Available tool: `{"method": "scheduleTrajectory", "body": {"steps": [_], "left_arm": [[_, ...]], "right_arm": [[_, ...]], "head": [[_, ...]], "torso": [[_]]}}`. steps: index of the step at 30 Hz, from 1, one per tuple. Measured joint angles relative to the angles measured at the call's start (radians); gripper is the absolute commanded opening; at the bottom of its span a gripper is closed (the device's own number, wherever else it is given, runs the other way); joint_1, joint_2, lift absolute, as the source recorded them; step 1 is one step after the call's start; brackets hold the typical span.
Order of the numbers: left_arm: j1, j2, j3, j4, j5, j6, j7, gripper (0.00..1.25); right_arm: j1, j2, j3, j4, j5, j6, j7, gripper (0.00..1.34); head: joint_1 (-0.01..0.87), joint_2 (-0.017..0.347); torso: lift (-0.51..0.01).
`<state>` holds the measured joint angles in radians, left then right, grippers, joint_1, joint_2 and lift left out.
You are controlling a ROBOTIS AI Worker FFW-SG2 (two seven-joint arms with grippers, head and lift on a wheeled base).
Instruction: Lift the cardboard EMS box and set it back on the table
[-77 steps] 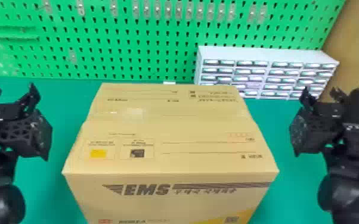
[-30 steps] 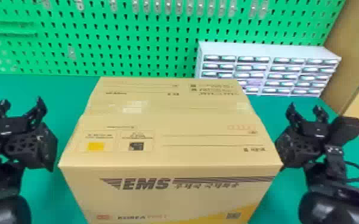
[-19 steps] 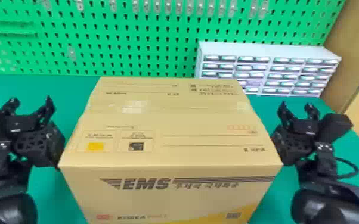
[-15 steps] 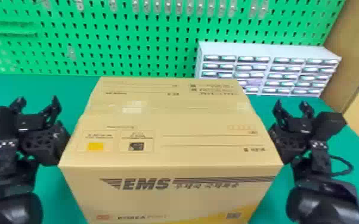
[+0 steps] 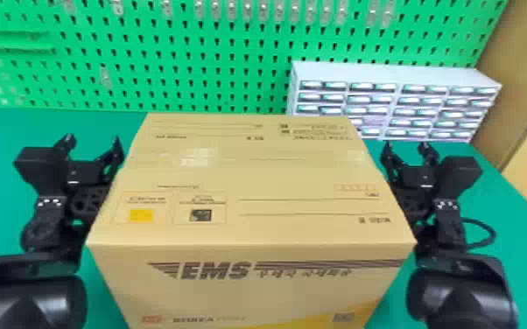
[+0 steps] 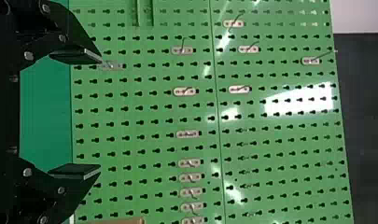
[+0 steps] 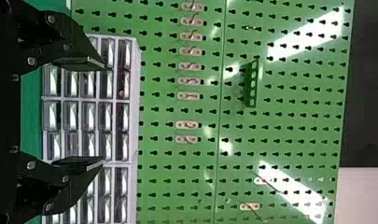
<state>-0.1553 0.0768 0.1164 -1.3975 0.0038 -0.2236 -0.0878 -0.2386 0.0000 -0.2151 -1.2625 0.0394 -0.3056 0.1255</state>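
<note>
Flanking the square-edged cardboard box (image 5: 249, 210), your left gripper (image 5: 93, 139) and right gripper (image 5: 406, 145), flat black fingers spread on each, the box between the grippers, outside either grasp, smooth green table (image 5: 4, 175) beyond.

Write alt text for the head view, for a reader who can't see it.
A closed cardboard EMS box sits on a green table, the robot's open left gripper and open right gripper close beside it, one on each side. Behind it stand a green pegboard and, toward the right, a pale cabinet of small drawers.
</note>
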Motion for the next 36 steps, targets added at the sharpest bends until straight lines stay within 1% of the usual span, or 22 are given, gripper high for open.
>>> {"method": "scheduleTrajectory", "body": {"steps": [16, 36], "left_arm": [[-0.007, 0.000, -0.050, 0.000, -0.002, 0.010, 0.002, 0.82], [-0.009, 0.000, -0.053, 0.000, 0.017, 0.010, 0.002, 0.82]], "right_arm": [[0.001, 0.000, 0.048, 0.001, -0.017, 0.008, -0.001, 0.80], [-0.005, 0.000, 0.079, 0.002, -0.029, 0.015, -0.001, 0.80]], "head": [[0.678, -0.014], [0.678, -0.014]], "torso": [[-0.089], [-0.089]]}}
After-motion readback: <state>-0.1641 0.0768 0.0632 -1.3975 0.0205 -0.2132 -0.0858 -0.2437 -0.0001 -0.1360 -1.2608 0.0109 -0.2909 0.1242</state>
